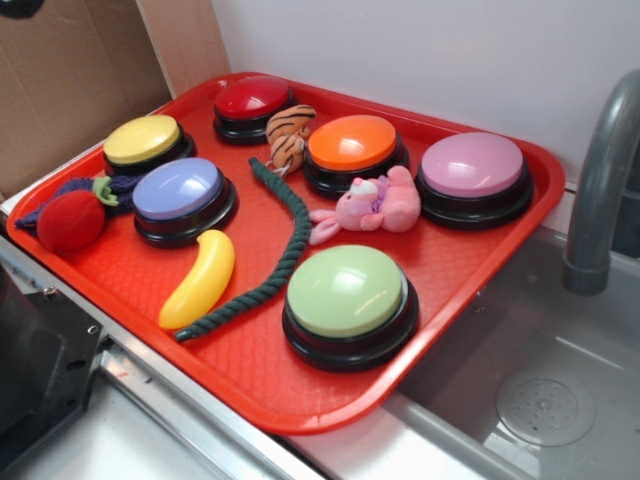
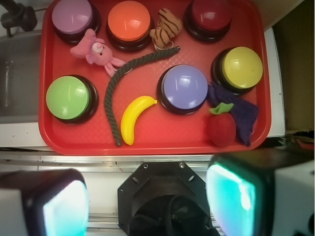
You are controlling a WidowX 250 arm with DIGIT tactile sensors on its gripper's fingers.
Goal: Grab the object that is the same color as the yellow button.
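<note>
Nearest us in the wrist view are our own fingers [image 2: 278, 196], two broad pads low in the frame, standing wide apart with nothing between them. The gripper [image 2: 167, 201] hangs over the bare desk [image 2: 147, 164] short of the red tray [image 2: 147, 142], well apart from everything on it.

The yellow banana [image 2: 132, 118] is the thing we want. It lies flat close to the tray's near edge, roughly midway along it, between the dark green rope [image 2: 112, 98] on one side and the lavender button [image 2: 184, 87] on the other. Its tip nearly meets that button's base; the rope runs just beside its back curve. We judge it light, rigid and glossy, so it may slide or squirt out of a pinch. We would take it across the thick middle of the curve, fingers closing on its two long sides, keeping the rope out of the bite.

Along the same near edge sit the light green button [image 2: 68, 97] toward one corner and a red plush strawberry [image 2: 221, 129] on purple cloth [image 2: 243, 115] toward the other. Farther in is the yellow button [image 2: 242, 68], whose colour the banana matches. Along the far edge stand the pink button [image 2: 74, 15], orange button [image 2: 129, 20] and red button [image 2: 210, 14], with a pink plush [image 2: 96, 49] and a striped plush [image 2: 166, 27] among them.
</note>
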